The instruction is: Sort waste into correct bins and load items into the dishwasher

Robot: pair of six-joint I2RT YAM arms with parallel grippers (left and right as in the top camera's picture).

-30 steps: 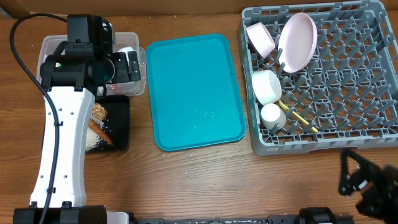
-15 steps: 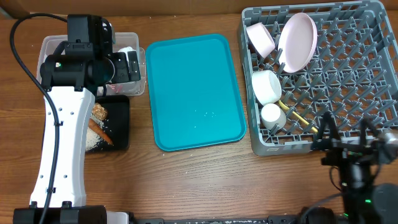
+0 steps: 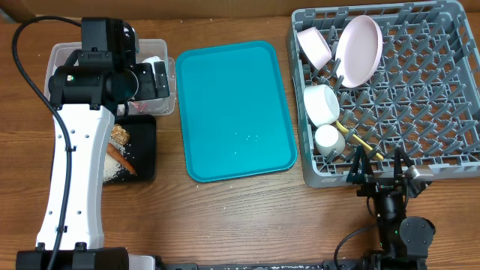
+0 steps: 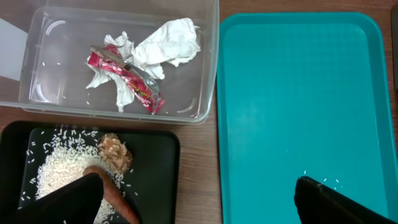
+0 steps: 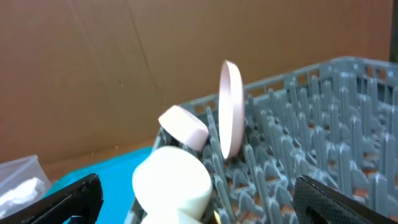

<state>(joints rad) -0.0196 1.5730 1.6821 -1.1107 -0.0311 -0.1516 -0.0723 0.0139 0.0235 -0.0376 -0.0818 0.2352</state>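
The clear tub [image 4: 43, 93] holds the red-and-white wrapper [image 4: 127, 78] and white crumpled paper [image 4: 168, 40]. The black tray [image 4: 155, 168] holds rice [image 4: 59, 165], a brown lump [image 4: 116, 151] and an orange-brown stick [image 4: 118, 199]. My left gripper [image 3: 154, 79] hangs open and empty above the tub and tray. The grey dish rack [image 3: 420, 90] holds a pinkish plate [image 3: 358, 49], a pinkish bowl, a white bowl [image 3: 315, 45] [image 3: 321, 103], a white cup [image 3: 328, 139] and a yellow spoon [image 3: 360, 141]. My right gripper [image 3: 377, 171] is open and empty at the rack's front edge, facing the cup [image 5: 171, 180].
A large teal serving tray [image 3: 236, 109] lies between the bins and the rack, with a few loose rice grains [image 3: 247, 139] on it. Bare wooden table runs along the front. A cardboard wall [image 5: 93, 62] stands behind the table.
My right arm has swung from the front right corner leftward to the rack's front edge. The left arm and all objects have not moved.
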